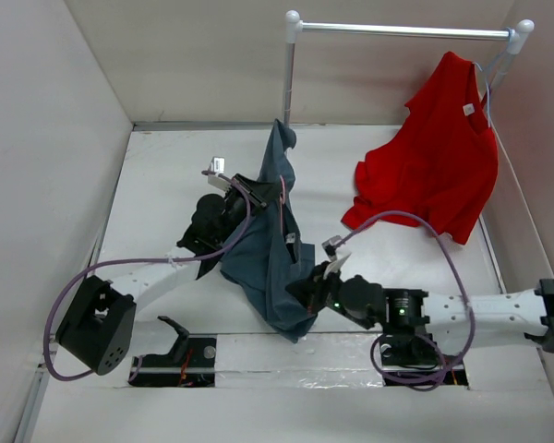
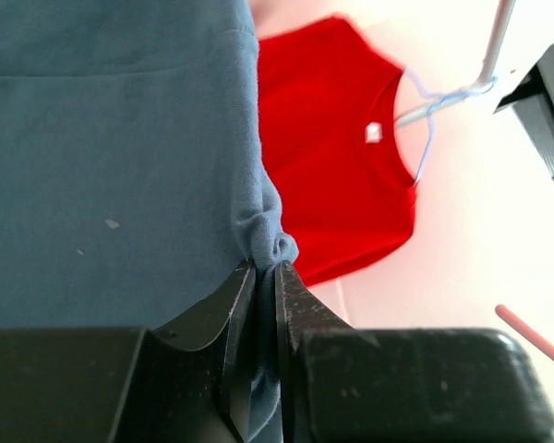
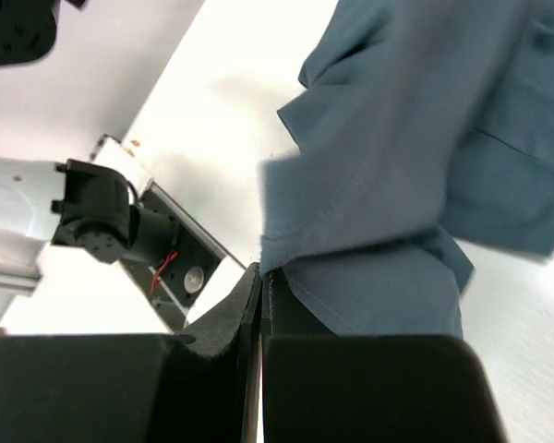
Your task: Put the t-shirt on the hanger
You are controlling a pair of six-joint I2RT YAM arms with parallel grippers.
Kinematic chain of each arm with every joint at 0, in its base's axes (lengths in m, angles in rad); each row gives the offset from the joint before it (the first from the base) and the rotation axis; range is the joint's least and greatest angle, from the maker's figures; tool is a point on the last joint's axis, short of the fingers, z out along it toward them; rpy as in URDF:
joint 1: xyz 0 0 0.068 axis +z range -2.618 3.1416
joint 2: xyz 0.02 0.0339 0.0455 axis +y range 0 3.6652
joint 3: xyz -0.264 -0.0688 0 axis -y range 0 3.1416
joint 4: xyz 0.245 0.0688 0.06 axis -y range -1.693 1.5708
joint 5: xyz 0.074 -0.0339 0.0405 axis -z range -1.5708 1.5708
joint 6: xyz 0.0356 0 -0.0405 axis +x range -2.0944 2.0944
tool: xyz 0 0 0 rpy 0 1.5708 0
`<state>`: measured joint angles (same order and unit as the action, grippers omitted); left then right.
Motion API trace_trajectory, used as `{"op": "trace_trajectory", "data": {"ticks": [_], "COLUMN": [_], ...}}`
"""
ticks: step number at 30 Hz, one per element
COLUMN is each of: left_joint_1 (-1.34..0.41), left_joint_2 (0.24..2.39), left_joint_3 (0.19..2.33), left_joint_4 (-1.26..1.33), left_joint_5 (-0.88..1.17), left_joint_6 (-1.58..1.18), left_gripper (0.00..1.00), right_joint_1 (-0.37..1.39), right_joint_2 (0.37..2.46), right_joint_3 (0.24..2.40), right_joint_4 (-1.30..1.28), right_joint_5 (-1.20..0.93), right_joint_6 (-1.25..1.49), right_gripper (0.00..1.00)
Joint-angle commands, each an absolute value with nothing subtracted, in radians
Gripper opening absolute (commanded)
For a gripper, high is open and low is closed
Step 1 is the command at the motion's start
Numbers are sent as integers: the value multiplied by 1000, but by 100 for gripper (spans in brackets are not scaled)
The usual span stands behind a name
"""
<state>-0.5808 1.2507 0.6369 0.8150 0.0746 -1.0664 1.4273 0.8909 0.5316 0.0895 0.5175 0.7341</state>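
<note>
The slate blue-grey t-shirt (image 1: 272,249) hangs bunched above the middle of the table, held between both grippers. My left gripper (image 1: 256,196) is shut on a gathered fold of it (image 2: 111,138), with cloth pinched between the jaws (image 2: 265,268). My right gripper (image 1: 302,288) is shut on the shirt's lower edge (image 3: 425,138), with the jaws pressed together (image 3: 262,272). A short stretch of the pink hanger's wire (image 1: 283,191) shows against the shirt by the left gripper. A pink wire end (image 2: 534,338) also shows low right in the left wrist view. The rest of the hanger is hidden.
A bright red t-shirt (image 1: 443,157) on a pale hanger (image 2: 429,120) hangs from the white rail (image 1: 397,30) at the back right. The rail's post (image 1: 288,74) stands behind the blue-grey shirt. White walls close in the left, back and right sides.
</note>
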Motion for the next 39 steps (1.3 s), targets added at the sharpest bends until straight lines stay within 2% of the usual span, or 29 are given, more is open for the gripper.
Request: {"op": "trace_trajectory", "data": {"ticks": [1,6,7,9,10,11,13,14,18,21,23,24,25,26,34,36,37,39], "left_joint_1": [-577,-577,-577,-577,-577,-577,-577,-577,-577,-577,-577,-577,-577,-577,-577,-577,-577,-577], "left_joint_2": [1220,1218,1216,1215,1213,1213,1210,1206,1212,1219,1216,1215,1213,1212,1201,1203,1203,1203], "left_joint_3": [597,528,522,503,496,488,468,462,448,453,456,453,453,451,446,448,449,454], "left_joint_4": [873,870,868,870,871,873,880,884,900,904,904,905,908,910,900,902,900,897], "left_joint_5": [146,225,233,255,262,274,276,278,278,278,275,273,268,265,250,249,245,250], "left_joint_6": [-1051,-1055,-1055,-1058,-1060,-1063,-1066,-1066,-1066,-1062,-1057,-1058,-1060,-1060,-1065,-1065,-1065,-1065], "left_gripper": [0,0,0,0,0,0,0,0,0,0,0,0,0,0,0,0,0,0], "right_joint_1": [1420,1381,1370,1341,1321,1321,1310,1310,1310,1289,1264,1241,1226,1210,1118,1103,1091,1078], "right_joint_2": [1070,1245,1262,1299,1307,1316,1313,1305,1189,1112,1089,1085,1089,1098,1203,1230,1239,1249], "right_joint_3": [641,784,796,817,837,845,864,882,868,877,879,873,873,873,856,851,850,835], "right_joint_4": [104,61,54,38,13,3,-88,-121,-179,-196,-178,-160,-128,-106,129,146,150,163], "right_joint_5": [526,526,517,491,486,488,486,503,496,454,439,437,430,413,334,311,305,293], "right_joint_6": [678,661,660,653,652,650,646,650,614,589,574,560,554,546,529,534,540,558], "right_gripper": [0,0,4,17,34,43,59,61,61,58,42,30,7,0,0,4,10,17]}}
